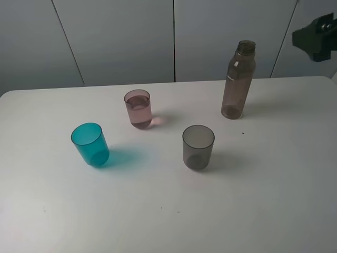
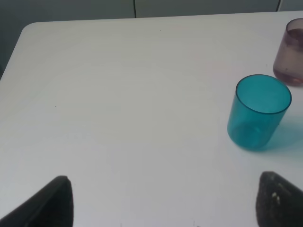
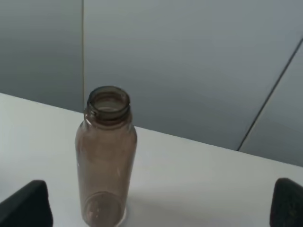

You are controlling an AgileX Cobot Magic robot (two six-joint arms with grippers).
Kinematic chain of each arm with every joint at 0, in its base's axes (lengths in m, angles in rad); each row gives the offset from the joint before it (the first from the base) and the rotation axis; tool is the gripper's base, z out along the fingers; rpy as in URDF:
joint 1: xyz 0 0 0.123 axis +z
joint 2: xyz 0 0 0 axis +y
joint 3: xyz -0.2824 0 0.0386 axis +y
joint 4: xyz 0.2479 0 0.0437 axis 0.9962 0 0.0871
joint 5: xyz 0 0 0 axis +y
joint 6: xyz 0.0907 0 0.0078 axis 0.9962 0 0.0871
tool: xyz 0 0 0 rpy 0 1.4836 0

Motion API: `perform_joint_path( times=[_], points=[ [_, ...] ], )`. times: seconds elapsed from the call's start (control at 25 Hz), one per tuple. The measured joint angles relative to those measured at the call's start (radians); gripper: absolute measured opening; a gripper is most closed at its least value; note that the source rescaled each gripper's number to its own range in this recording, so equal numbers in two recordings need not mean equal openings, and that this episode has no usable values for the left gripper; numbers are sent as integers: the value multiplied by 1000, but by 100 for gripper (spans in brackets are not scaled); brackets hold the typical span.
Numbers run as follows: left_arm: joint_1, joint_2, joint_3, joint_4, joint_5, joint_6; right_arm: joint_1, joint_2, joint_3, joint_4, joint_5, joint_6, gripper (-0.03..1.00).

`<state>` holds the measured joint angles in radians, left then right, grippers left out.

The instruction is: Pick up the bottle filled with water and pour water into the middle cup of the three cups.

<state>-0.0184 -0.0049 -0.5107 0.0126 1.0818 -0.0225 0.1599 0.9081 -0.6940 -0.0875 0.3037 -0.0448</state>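
The smoky brown bottle (image 1: 238,80) stands upright and uncapped at the back right of the white table (image 1: 274,200). It also shows in the right wrist view (image 3: 105,156). The pink middle cup (image 1: 138,109) stands upright with some liquid in it, and its edge shows in the left wrist view (image 2: 290,52). The teal cup (image 1: 90,144) stands at the left and shows in the left wrist view (image 2: 258,112). The grey cup (image 1: 198,147) stands in front. My right gripper (image 3: 156,208) is open and empty, back from the bottle. My left gripper (image 2: 165,203) is open and empty, away from the teal cup.
Part of my right arm (image 1: 317,36) hangs dark at the upper right, above the table's far right corner. Grey wall panels (image 1: 174,37) stand behind the table's back edge. The table's left corner (image 2: 28,28) shows in the left wrist view.
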Motion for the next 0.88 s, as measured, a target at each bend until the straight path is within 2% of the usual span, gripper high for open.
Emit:
perform_joint_path(
  times=[0.16, 0.28, 0.44, 0.56, 0.88],
  points=[
    [0, 0, 0, 0, 0, 0, 0, -204, -70, 54, 347, 0, 100],
    [0, 0, 0, 0, 0, 0, 0, -344, -72, 66, 544, -2, 100],
    [0, 0, 0, 0, 0, 0, 0, -508, -39, 72, 745, -3, 100],
    [0, 0, 0, 0, 0, 2, 0, -618, 27, 88, 827, -4, 100],
    [0, 0, 0, 0, 0, 2, 0, -848, 166, 137, 823, -4, 100]
  ],
)
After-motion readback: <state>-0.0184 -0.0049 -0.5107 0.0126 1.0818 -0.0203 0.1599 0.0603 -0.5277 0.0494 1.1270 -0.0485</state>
